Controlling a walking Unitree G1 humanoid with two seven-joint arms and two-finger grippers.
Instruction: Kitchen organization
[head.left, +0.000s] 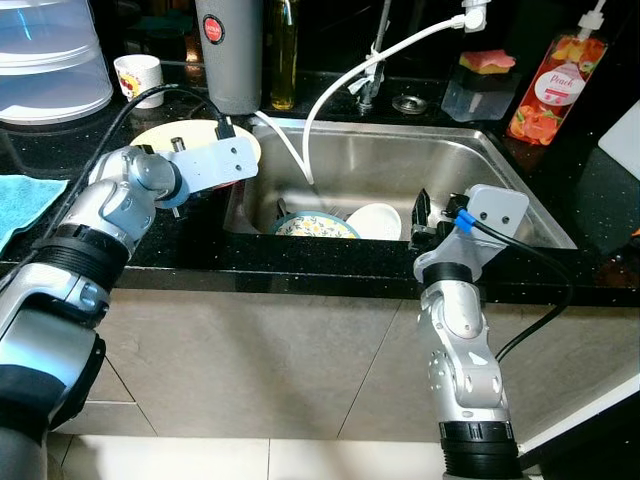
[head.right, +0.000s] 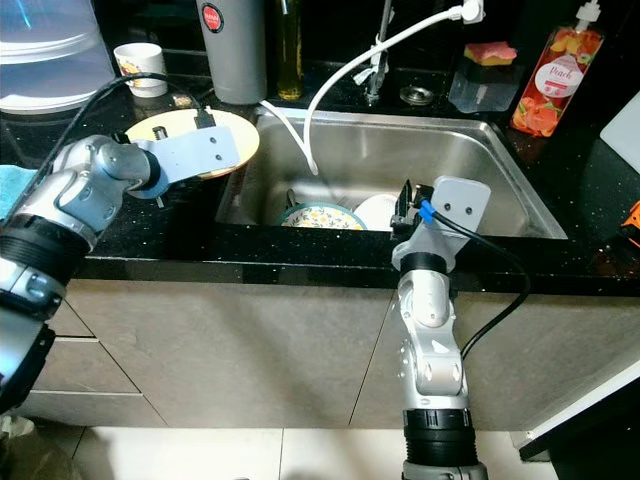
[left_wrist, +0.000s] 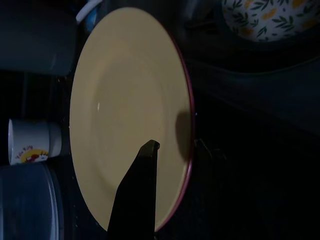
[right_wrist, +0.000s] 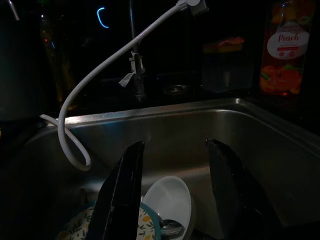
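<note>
While the left gripper (left_wrist: 167, 145) pinches the yellow plate (left_wrist: 127, 100) rim on the counter, the right gripper (right_wrist: 172, 170) hovers spread wide, near the white bowl (right_wrist: 167, 200) in the sink (head.left: 400, 160).

home kitchen | steel sink (head.left: 500, 165) set in black speckled counter (head.left: 60, 150) | hose (head.left: 350, 70) trailing into sink, tap (right_wrist: 136, 75) behind | plate (head.left: 310, 226) and bowl (head.left: 375, 220) in basin | yellow plate (left_wrist: 125, 110) on counter | soap bottle (head.left: 558, 88), sponge (head.left: 487, 62), oil bottle (head.left: 282, 50), cup (head.left: 138, 78) along the back | tiled floor (head.left: 200, 455)
</note>
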